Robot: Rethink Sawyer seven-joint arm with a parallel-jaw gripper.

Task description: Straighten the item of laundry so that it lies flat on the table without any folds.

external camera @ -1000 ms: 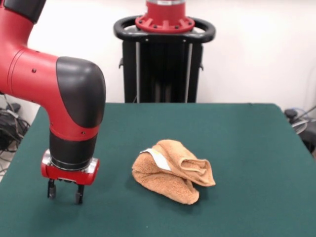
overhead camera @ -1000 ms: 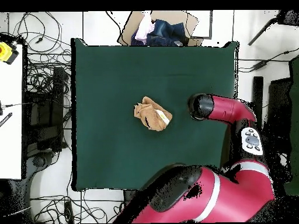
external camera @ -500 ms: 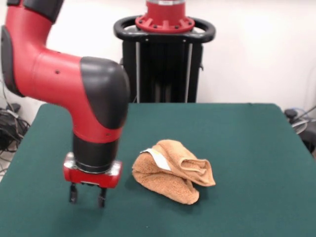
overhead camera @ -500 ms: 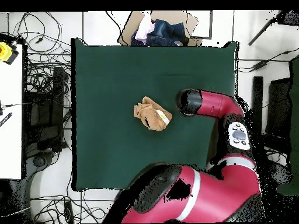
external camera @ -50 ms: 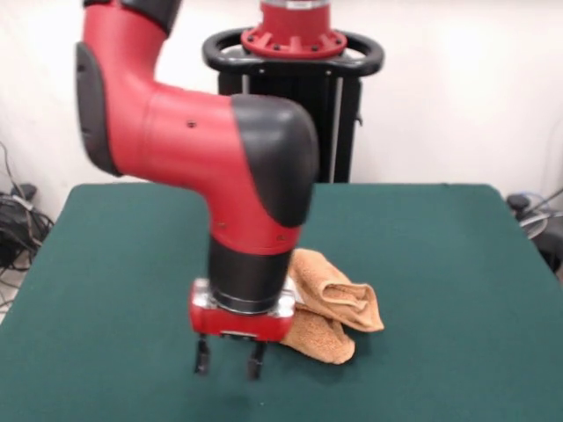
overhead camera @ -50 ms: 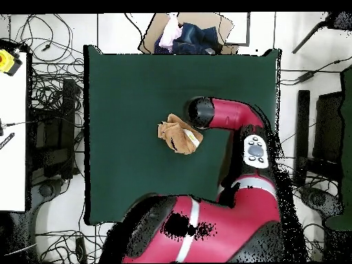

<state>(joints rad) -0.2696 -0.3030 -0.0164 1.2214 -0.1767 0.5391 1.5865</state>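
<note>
- The gripper [external camera @ -50 ms: 229, 359] is hanging just above the green counter [external camera @ -50 ms: 440, 264], toward the counter's front edge in the front view, with its two dark fingers [external camera @ -50 ms: 202, 356] pointing down and standing a little apart — nothing is sitting between them.
- The red wrist ring and black cuff above it are covering the towel's nearer left part in the front view.
- The orange-tan towel [external camera @ -50 ms: 339, 303] is lying bunched in a crumpled heap near the middle of the counter, well away from all four edges; thick folds are rolling over one another along its top.
- In the overhead view the towel [overhead camera @ -50 ms: 177, 133] is showing as a small lump with a pale strip at one side — the arm's black wrist [overhead camera @ -50 ms: 200, 112] is sitting just beside it.
- The red arm [external camera @ -50 ms: 167, 132] is reaching in over the counter from its rear side.
- Beyond the counter's rear edge a black stand [external camera @ -50 ms: 292, 97] with a red top is rising against the pale wall.
</note>
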